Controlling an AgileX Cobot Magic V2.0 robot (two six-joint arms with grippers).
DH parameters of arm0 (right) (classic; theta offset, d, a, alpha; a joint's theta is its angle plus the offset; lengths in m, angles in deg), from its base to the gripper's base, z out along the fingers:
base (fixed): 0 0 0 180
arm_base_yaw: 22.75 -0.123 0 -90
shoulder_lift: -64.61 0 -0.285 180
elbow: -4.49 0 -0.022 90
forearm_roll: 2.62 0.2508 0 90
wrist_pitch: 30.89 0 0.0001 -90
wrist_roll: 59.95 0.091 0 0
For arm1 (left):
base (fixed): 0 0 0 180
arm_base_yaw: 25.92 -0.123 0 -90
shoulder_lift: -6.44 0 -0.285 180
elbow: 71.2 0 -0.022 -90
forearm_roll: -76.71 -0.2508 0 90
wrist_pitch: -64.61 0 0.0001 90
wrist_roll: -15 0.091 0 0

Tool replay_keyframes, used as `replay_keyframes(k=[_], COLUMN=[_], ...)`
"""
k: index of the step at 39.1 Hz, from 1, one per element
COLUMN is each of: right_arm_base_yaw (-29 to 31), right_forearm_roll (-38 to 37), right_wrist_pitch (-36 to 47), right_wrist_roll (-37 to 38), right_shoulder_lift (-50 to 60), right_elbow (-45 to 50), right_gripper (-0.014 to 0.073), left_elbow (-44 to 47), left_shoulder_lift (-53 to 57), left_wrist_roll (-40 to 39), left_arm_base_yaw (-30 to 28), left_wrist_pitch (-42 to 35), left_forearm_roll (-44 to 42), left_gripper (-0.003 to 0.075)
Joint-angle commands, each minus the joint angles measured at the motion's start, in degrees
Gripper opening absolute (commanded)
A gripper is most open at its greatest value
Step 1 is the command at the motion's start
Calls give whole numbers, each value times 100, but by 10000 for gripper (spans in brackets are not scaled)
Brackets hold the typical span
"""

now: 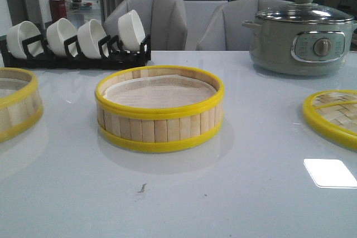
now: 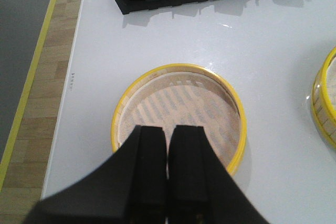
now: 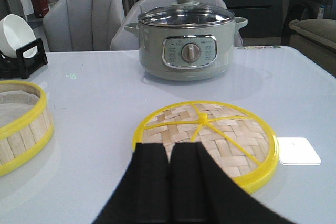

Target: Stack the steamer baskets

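Note:
One steamer basket (image 1: 159, 110) stands in the middle of the white table, with pale slat walls, yellow rims and a white liner. The other steamer basket (image 1: 17, 107) is cut off by the left edge of the front view. In the left wrist view that left basket (image 2: 178, 108) lies just beyond my left gripper (image 2: 168, 132), which hovers above its near rim, shut and empty. The middle basket (image 2: 325, 103) shows at that view's edge. My right gripper (image 3: 169, 148) is shut and empty, over the near rim of the woven lid (image 3: 220, 135). Neither gripper appears in the front view.
A grey-green electric pot (image 1: 304, 40) with a glass lid stands at the back right. A black rack of white bowls (image 1: 78, 40) lines the back left. The flat woven lid (image 1: 334, 116) lies at the right. The table edge (image 2: 65, 93) drops to wooden floor beside the left basket.

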Motion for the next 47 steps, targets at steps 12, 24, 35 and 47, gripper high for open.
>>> replay_keyframes(k=[12,24,35,47], right_arm_base_yaw=[-4,-9,-9,-9], right_forearm_roll=[-93,90,71,114], right_wrist_pitch=[1020,48,-967,-1408], right_wrist_roll=[-40,265,265,263], right_shoulder_lift=[118,-353,-3357,-4527], right_elbow=[-82,-1340,-3946,-4729], right_gripper=[55,55,55,55], left_elbow=[-195,-195,-195,-195], left_shoulder_lift=[107,107,107,107], left_wrist_roll=[-14,-14,-14,-14], left_arm_base_yaw=[18,18,18,18], left_wrist_pitch=[-397,-407,-498,-498], left_forearm_roll=[-39,-11,183,216], left_gripper=[92,92,92,92])
